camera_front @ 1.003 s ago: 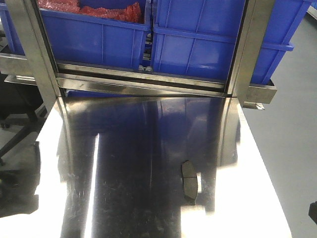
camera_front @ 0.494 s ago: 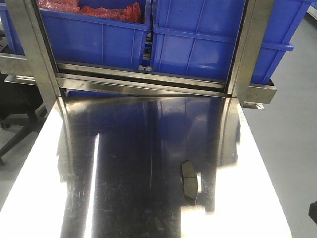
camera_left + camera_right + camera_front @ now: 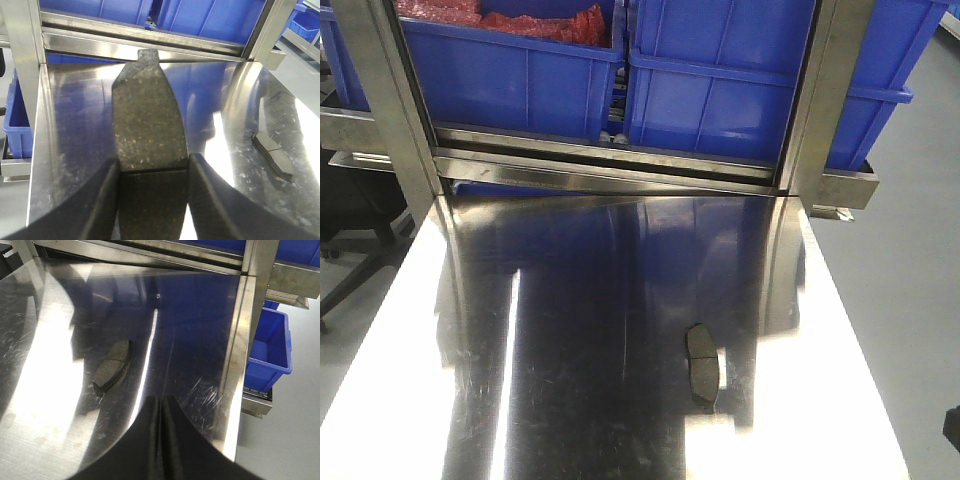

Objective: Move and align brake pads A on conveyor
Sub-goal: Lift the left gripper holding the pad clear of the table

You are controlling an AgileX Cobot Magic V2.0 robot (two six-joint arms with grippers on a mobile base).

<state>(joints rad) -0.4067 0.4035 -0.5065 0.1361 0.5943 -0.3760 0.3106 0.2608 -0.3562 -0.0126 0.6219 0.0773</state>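
Wrist view, left gripper point(image 3: 152, 167): two fingers point(image 3: 95, 205) enter from the bottom edge of the frame. They are matte black with a fine woven-looking texture. Each is broad at the base and narrows to a rounded tip, with gently curved inner edges.

Wrist view, right gripper point(image 3: 161, 399): the same matte black, at bottom centre of the frame. The outline is a wedge flaring wide toward the lower edge, with a thin straight seam down its middle. Faint sheen along the seam.

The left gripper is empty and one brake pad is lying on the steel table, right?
No, the left gripper is shut on a brake pad, as the left wrist view shows. A second brake pad does lie on the steel table.
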